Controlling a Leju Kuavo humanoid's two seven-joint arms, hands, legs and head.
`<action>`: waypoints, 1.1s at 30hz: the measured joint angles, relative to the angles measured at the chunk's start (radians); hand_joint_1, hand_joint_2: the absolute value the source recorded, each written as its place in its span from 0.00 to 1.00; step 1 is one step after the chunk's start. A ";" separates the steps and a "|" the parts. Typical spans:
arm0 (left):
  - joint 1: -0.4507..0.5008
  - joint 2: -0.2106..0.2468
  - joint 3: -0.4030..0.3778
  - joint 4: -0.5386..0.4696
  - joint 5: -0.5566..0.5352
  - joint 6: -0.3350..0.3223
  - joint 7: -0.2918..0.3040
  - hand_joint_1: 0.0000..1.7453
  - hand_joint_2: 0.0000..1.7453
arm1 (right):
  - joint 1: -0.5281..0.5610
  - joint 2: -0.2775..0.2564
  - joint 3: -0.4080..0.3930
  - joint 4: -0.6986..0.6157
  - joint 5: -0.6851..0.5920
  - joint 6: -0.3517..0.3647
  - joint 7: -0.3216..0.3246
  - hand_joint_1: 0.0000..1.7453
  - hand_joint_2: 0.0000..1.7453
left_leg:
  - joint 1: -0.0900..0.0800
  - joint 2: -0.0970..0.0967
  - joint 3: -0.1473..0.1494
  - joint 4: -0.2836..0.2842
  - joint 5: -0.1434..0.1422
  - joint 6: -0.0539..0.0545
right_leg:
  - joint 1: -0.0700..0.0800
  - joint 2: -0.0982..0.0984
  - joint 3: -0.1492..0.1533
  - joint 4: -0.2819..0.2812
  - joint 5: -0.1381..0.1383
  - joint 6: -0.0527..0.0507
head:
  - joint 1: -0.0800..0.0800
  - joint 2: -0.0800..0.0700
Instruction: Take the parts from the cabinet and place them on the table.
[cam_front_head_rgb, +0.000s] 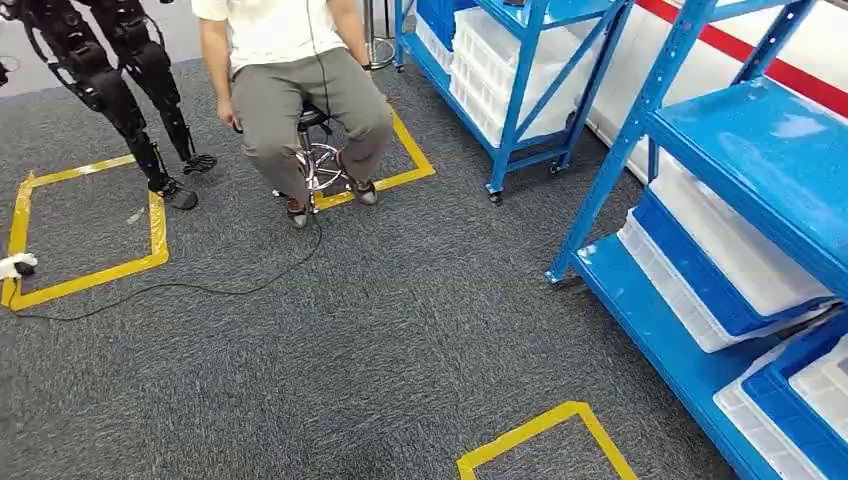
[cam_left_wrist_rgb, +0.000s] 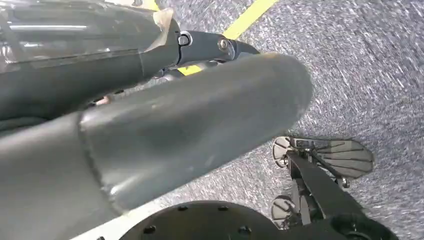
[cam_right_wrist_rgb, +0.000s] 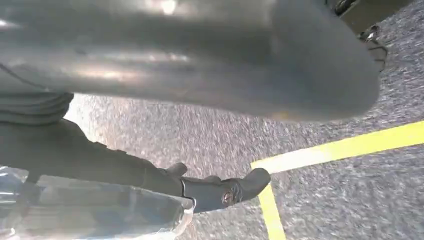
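Yellow tape corner (cam_front_head_rgb: 545, 432) on grey carpet (cam_front_head_rgb: 400, 340), blue rack (cam_front_head_rgb: 700, 250) with white bins (cam_front_head_rgb: 735, 255) at right edge. Left hand (cam_left_wrist_rgb: 190, 125) and right hand (cam_right_wrist_rgb: 210, 55) hang over carpet, grip state unreadable. Seated person (cam_front_head_rgb: 290, 90) well ahead.

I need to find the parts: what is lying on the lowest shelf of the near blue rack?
On the lowest shelf of the near blue rack lie white bins and blue bins, stacked. Their contents are not clearly in view, so no parts can be seen.
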 joint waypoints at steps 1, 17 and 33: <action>0.000 0.000 0.000 0.000 -0.002 0.000 0.000 0.00 0.00 | 0.003 0.000 -0.001 0.000 -0.002 0.000 0.001 0.00 0.00 | 0.000 0.013 0.000 0.000 0.000 -0.001 | -0.002 -0.004 0.031 -0.053 0.022 0.010 | 0.002 0.000; 0.000 -0.003 -0.007 -0.001 -0.015 -0.007 -0.008 0.00 0.00 | 0.000 0.000 -0.014 0.000 -0.009 -0.001 0.000 0.00 0.00 | 0.014 -0.054 -0.093 0.236 -0.098 -0.060 | -0.008 0.056 0.187 -0.318 0.117 -0.029 | -0.008 0.000; -0.001 -0.005 -0.008 -0.001 -0.027 -0.009 -0.023 0.00 0.00 | 0.001 0.001 -0.018 0.000 -0.021 -0.003 -0.001 0.00 0.00 | 0.006 0.024 -0.002 -0.002 0.004 -0.009 | -0.001 -0.021 0.095 -0.171 0.054 0.033 | -0.002 0.000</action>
